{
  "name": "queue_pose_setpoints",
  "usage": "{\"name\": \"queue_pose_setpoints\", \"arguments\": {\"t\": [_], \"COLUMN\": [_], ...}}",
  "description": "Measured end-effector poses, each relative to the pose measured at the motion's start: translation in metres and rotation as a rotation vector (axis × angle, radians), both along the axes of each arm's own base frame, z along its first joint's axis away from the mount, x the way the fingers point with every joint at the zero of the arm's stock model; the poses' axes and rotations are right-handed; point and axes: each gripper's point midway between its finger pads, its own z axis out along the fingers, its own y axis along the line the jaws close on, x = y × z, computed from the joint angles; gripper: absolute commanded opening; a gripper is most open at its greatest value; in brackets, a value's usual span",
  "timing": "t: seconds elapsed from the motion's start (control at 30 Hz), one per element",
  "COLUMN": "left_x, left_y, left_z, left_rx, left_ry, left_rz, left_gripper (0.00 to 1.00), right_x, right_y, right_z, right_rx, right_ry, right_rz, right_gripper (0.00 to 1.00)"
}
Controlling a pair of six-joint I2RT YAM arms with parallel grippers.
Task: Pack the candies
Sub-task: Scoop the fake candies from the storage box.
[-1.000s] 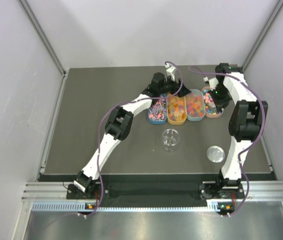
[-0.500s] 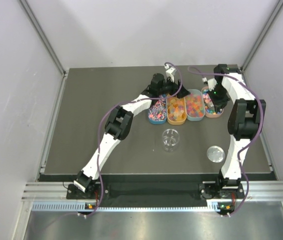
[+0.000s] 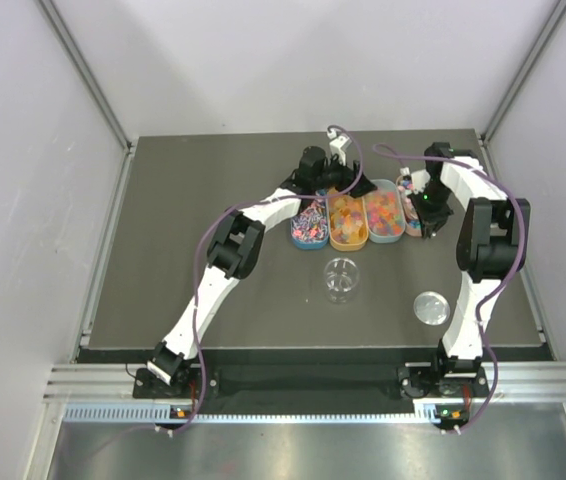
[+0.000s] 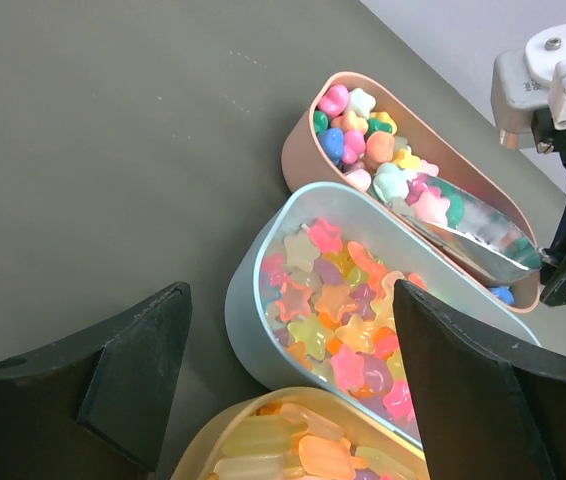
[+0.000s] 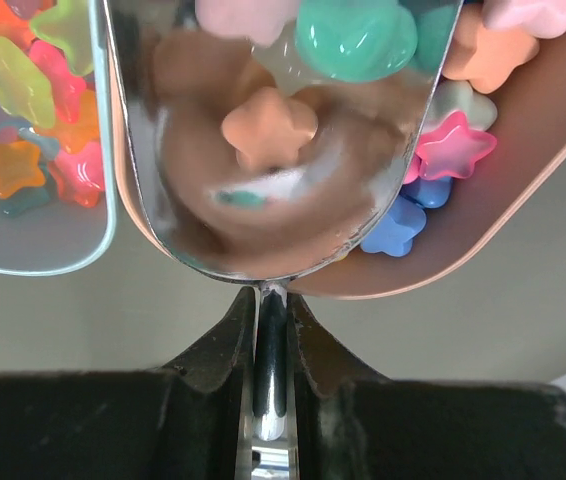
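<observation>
Nudging the candy trays [image 3: 351, 245] leftward overhead, the right gripper [image 3: 420, 203] digs in; the left gripper [image 4: 291, 330] gapes beside the trays; the right-wrist view shows jaws clamped on a metal scoop [image 5: 263, 180] gathering star candies [image 5: 268, 125] from the pink tray [image 5: 543, 150].

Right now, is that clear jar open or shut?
Open. The jar stands upright with nothing on top; its lid lies flat, apart from it, off to the right.
</observation>
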Motion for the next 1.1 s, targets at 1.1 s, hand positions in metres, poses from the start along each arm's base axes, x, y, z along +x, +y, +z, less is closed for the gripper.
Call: {"name": "queue_pose_setpoints", "arguments": {"t": [1.1], "left_x": [0.072], "left_y": [0.18], "left_z": [0.136], "left_rx": [0.124], "left_ry": [-0.157], "left_rz": [0.327], "left_gripper": [0.97], "right_x": [-0.02], "right_y": [0.01], "right_z": [0.086], "right_rx": [0.034], "right_ry": [-0.23], "right_rz": [0.074], "right_gripper": [0.0]}}
